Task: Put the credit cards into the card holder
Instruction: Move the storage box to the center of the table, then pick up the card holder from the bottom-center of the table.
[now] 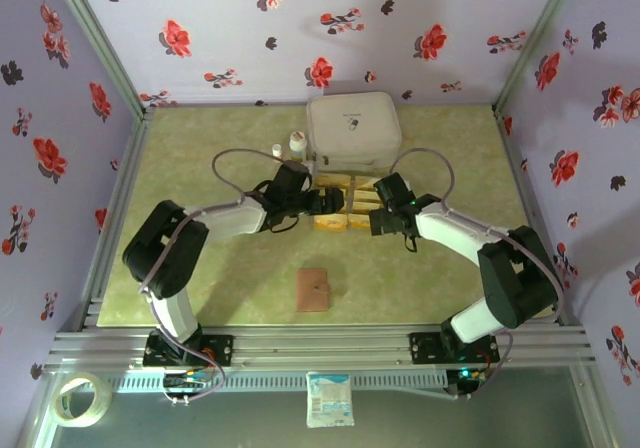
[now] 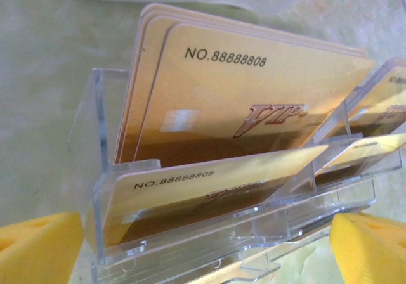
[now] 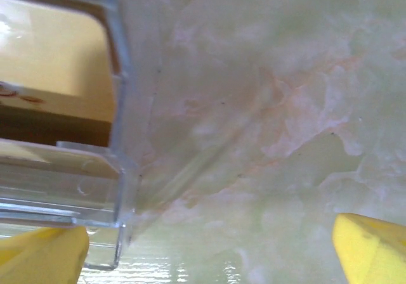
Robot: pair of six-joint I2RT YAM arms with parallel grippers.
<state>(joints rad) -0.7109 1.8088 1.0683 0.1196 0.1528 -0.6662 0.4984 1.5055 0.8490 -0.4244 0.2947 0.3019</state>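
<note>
Top external view: both arms reach in to the middle of the desk, where the credit cards stand on edge in a clear plastic slotted rack, just in front of a large white zip case. The card holder lies closed and flat nearer the arm bases, well apart from the cards, so no card is in it yet.

The left hand is spread wide and holds nothing. In the left wrist view its yellow fingertips sit at either side of the rack's front. This looks like lining up to pinch one golden card, since the upright cards offer their top edges.

The right hand is also wide open and empty. One of its fingertips hangs over bare desk beside the rack's end wall, probably placed to brace the light rack.
</note>
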